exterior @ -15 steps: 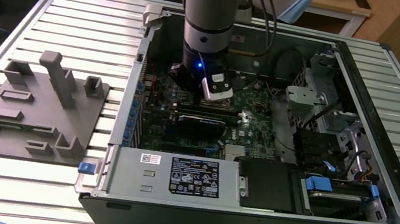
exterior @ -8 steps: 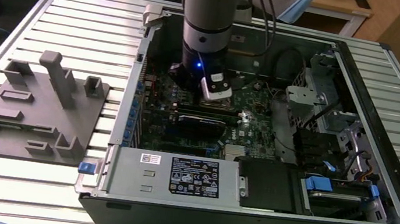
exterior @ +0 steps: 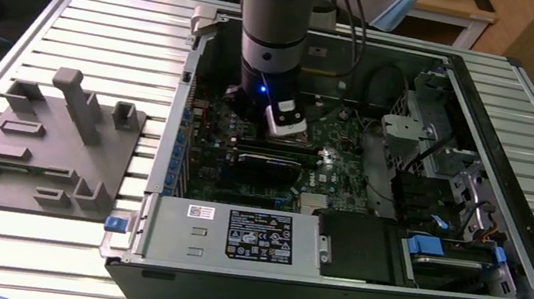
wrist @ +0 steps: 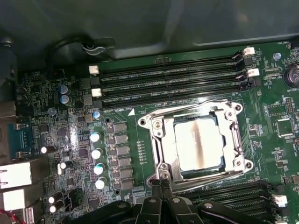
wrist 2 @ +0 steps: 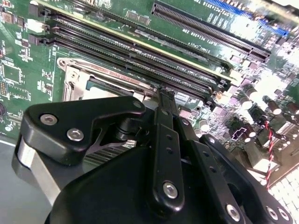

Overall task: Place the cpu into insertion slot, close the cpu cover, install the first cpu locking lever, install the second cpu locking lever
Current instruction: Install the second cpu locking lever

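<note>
In insertion slot [wrist: 198, 142]: one cpu [wrist: 198, 143], one cpu cover [wrist: 160, 135] closed; gripper [wrist: 161, 183] adjacent.

Access from above: computer case [exterior: 524, 107] lies open, side panel off; arm [exterior: 278, 33] descends over motherboard [exterior: 347, 141]; gripper [wrist: 160, 183] at edge of cpu cover [wrist: 236, 135]; memory slots [wrist: 173, 79] flank socket on two sides; capacitors [wrist: 96, 154] stand beside; drive cage [exterior: 426, 133] toward the exterior view's right.

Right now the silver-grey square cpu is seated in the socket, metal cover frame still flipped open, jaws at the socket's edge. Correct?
One error: the silvery metal cpu cover frame is not open. In the first wrist view it lies flat around the silver-grey square cpu in the insertion slot. The gripper is at the socket's edge, as stated.
</note>
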`<action>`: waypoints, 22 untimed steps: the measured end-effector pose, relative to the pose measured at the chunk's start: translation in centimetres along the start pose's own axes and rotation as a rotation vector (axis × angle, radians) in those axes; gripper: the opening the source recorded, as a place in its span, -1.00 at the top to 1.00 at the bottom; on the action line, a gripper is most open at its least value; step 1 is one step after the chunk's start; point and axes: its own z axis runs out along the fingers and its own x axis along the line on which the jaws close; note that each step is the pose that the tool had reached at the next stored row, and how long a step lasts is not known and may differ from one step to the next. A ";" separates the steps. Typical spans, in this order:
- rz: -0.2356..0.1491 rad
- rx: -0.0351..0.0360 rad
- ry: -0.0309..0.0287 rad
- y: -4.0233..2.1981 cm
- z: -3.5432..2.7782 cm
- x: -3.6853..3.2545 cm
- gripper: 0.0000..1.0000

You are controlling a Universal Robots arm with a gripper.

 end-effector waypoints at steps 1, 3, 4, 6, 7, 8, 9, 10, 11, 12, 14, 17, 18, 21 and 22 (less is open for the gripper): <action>0.000 -0.0032 -0.0012 -0.02 0.05 0.04 0.80; 0.000 -0.0087 -0.0033 -0.08 0.18 0.11 0.80; 0.000 -0.0117 -0.0043 -0.12 0.24 0.16 0.80; 0.000 -0.0186 -0.0060 -0.21 0.32 0.25 0.80; 0.000 -0.0226 -0.0067 -0.25 0.36 0.27 0.80; 0.001 -0.0264 -0.0071 -0.28 0.39 0.30 0.80; 0.001 -0.0294 -0.0074 -0.32 0.40 0.32 0.80; 0.001 -0.0309 -0.0078 -0.38 0.42 0.32 0.80; 0.001 -0.0319 -0.0083 -0.43 0.47 0.34 0.80; 0.001 -0.0328 -0.0092 -0.49 0.54 0.37 0.80; 0.001 -0.0343 -0.0110 -0.60 0.65 0.48 0.80; 0.001 -0.0376 -0.0129 -0.65 0.74 0.61 0.80; 0.001 -0.0379 -0.0130 -0.65 0.74 0.62 0.80; 0.001 -0.0390 -0.0135 -0.63 0.65 0.61 0.80; 0.001 -0.0391 -0.0136 -0.61 0.49 0.60 0.80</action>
